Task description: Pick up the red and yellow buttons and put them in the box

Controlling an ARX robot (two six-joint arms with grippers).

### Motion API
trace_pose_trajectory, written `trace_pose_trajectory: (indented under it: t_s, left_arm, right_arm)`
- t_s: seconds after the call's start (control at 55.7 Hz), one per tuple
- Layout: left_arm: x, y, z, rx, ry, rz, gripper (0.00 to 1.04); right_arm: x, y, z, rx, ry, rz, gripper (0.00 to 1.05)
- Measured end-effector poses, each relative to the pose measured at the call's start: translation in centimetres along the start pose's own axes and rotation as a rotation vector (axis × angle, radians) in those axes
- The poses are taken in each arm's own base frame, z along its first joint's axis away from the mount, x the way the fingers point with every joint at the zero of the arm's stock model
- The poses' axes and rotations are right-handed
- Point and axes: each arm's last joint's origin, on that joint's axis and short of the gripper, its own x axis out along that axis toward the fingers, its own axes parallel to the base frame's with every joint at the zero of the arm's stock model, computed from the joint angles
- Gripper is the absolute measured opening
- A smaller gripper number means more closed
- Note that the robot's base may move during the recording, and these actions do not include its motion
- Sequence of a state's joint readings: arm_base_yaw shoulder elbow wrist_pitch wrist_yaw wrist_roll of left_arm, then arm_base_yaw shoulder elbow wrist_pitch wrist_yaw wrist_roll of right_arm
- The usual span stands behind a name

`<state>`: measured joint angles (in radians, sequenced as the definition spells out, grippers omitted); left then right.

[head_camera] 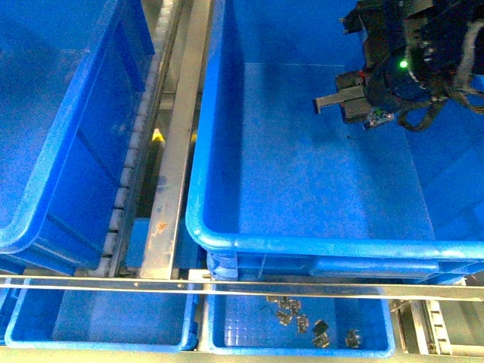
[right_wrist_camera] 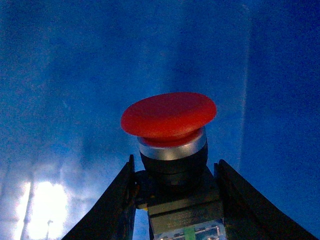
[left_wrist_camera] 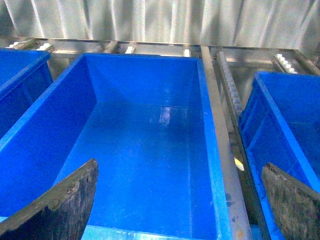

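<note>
One red button [right_wrist_camera: 169, 116] within right claw [right_wrist_camera: 175, 162]

Right fingers [right_wrist_camera: 111, 210] clamped on red button [right_wrist_camera: 169, 114], left fingers [left_wrist_camera: 65, 205] spread apart

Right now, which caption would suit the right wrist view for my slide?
Right gripper holds a red button by its black body, against the blue interior of the box.

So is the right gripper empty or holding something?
Holding: the right gripper is shut on a red button, fingers pressing both sides of its body.
</note>
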<state>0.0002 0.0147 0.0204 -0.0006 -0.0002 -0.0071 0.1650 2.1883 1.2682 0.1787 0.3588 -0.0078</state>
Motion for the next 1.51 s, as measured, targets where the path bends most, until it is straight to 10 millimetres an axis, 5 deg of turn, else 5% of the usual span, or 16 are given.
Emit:
trace_pose_trajectory:
  t_s: [0.413,0.808,1.005,1.346,1.508]
  left_arm:
    - [0.0,0.0,0.0,0.0,0.0,0.0,0.97]
    - [0.0,0.0,0.0,0.0,0.0,0.0,0.97]
    - [0.0,0.0,0.0,0.0,0.0,0.0,0.97]
    - [0.0,0.0,0.0,0.0,0.0,0.0,0.97]
    - [0.0,0.0,0.0,0.0,0.0,0.0,0.97]
  right_arm:
    - [4.2,2.8,3.4,0.067,0.001,-0.007,0.39]
    - [4.1,2.9,3.9,0.082,-0.041,0.024,0.98]
    - [2.9,1.9,1.9,0.064,-0.058,0.04,0.98]
    - [-7.4,-3.3,-1.5,0.087,-0.153,0.129,0.98]
    - [-14.0,-5.2,-5.5,0.16,-0.096,0.202,0.98]
